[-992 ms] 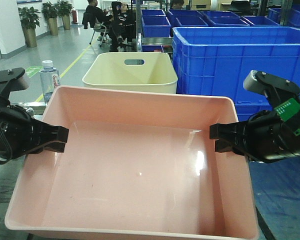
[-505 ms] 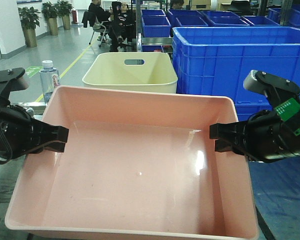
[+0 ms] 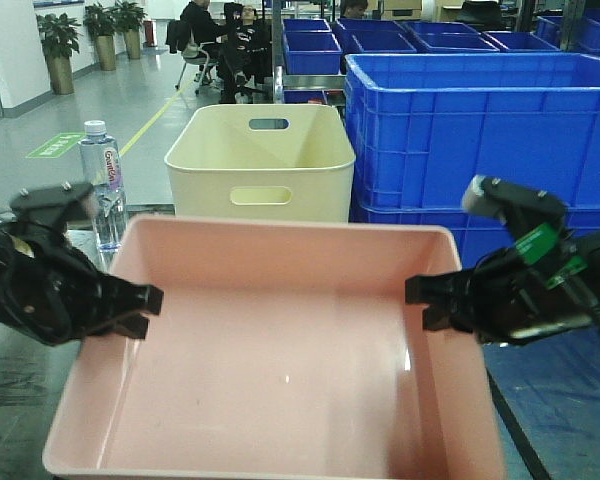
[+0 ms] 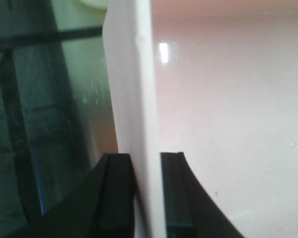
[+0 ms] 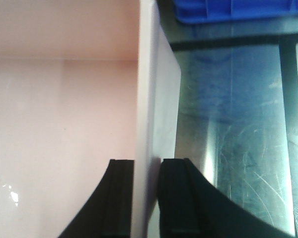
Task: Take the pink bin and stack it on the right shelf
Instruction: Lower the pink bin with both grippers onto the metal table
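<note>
Pink bin (image 3: 280, 350): pinched at both side walls, above the right shelf (image 5: 228, 148). Resting or lifted: cannot tell.
Left gripper (image 4: 145, 156): clenched across the left wall, one finger inside, one outside.
Right gripper (image 5: 148, 161): likewise clamped over the right wall at the rim.

Risks, as judged:
- Slip. Thin, glossy, sloping walls held by narrow finger pads only, so prone to sliding out if the arms spread or jerk.
- Twist or tilt, should one arm lead the other. Wide tub, two small grips.
- Wall flex or crack under too hard a squeeze.
- Misplacement relative to the black tape line (image 5: 223, 42), seen towards the shelf's far edge in the right wrist view.
- Knock against the water bottle (image 3: 105, 195) or the cream bin (image 3: 263, 160), both just behind the far wall.

Writing:
- Bottle label: red lettering on white, too blurred to read.
- Green floor sign (image 3: 55, 147): white marks, illegible.
- Blue crates (image 3: 480, 130), pink bin: none visible.
</note>
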You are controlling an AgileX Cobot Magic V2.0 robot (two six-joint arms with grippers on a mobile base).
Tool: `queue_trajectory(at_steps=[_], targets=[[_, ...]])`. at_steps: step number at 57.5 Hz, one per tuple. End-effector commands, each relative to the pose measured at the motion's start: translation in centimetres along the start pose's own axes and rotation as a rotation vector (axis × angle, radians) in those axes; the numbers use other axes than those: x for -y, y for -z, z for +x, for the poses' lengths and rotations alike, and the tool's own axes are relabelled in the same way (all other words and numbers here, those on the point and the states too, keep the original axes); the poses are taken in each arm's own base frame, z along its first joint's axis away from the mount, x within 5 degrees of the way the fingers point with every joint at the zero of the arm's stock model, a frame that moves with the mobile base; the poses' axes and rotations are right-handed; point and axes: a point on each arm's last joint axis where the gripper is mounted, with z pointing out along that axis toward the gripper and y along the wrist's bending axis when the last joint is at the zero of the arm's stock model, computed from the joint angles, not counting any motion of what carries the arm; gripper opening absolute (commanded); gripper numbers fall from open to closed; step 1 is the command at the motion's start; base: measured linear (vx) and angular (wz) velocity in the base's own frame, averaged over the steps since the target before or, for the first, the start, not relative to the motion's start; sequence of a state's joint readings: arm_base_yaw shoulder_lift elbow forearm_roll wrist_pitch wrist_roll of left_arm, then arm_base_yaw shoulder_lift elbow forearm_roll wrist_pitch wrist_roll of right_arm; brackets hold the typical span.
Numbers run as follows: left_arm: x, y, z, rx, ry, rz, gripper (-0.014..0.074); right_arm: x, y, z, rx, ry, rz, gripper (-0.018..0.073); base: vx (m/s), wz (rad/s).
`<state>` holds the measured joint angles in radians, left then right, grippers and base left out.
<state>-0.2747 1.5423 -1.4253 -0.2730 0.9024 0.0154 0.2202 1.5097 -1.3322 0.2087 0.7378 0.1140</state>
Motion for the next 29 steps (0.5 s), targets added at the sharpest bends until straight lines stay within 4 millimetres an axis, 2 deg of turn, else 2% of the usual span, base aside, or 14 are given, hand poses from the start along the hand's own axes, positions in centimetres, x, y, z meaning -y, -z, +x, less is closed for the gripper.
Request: queue_trajectory(at_steps=[1,8,18,29], targets=[[0.5,1.1,-1.0,0.074,0.013,0.029,-0.0006,0.0,0.8,-1.9,0.145,-0.001,-0.015,-0.0001,0.00,0.00],[0.1,-0.1,-1.0,0.048,0.017,0.021,-0.0001,0.3,-1.0,-1.7,0.111,-0.006,-0.004,0.0012,0.00,0.00],[-0.2,-1.7,-1.0,0.015,0.025,0.015,0.0029,0.6,-2.5,-1.5,0.074,0.008,0.006,0.0069,0.00,0.00],[-0.6,-3.2,-0.7,-0.034,0.034,0.009,0.0149,0.8,-3.2,-1.3,0.056,0.004,0.011,0.0200,0.00,0.00]])
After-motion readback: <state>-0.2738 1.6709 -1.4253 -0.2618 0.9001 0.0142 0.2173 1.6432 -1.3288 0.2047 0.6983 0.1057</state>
